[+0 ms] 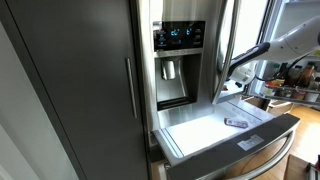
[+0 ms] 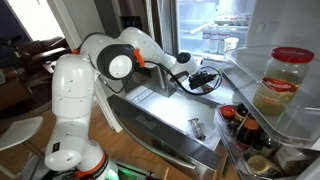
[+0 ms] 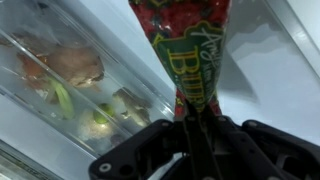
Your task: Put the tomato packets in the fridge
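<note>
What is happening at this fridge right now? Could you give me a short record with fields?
Place: fridge, its drawer pulled out and an upper door open
Gripper: gripper shut, inside the upper fridge compartment
Held packet: held packet, red and green, pinched at one end
Loose packet: loose packet lying on the drawer's white floor
Door shelf: big jar with a red lid, bottles below

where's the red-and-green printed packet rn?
Wrist view: the glossy red-and-green printed packet is pinched in the shut black gripper. In an exterior view, that gripper is inside the open upper fridge compartment.
</note>
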Robot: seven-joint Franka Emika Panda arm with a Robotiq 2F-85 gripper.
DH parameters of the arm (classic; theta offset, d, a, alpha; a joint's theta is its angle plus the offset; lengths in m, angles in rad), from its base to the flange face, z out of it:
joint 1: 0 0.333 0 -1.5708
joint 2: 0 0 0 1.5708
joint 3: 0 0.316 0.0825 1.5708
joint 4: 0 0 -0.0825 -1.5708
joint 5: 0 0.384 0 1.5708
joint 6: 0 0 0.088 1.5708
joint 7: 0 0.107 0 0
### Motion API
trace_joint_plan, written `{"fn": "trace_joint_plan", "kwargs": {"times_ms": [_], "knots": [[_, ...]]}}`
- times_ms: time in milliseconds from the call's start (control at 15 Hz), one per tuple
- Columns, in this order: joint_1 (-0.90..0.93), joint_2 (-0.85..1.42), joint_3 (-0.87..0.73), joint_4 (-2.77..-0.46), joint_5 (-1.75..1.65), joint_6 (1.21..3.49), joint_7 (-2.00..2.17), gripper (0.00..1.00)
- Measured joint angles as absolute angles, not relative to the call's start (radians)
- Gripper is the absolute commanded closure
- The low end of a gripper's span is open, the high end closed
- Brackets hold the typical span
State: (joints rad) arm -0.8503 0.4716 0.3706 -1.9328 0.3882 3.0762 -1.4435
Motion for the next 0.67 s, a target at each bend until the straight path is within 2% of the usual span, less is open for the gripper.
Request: {"fn": "trace_joint_plan", "kwargs": {"times_ms": [133,533,600,667], "knots": [[-0.867,0.512,0.395,-1.896,0.388,3.076,-1.468,0.52],[-0.881,0.555,0.423,-1.837,0.388,3.081,-1.489,0.06],[-0.881,0.551,0.423,-1.835,0.388,3.081,-1.488,0.01],[-0.881,0.543,0.422,-1.835,0.388,3.082,-1.486,0.00]]}}
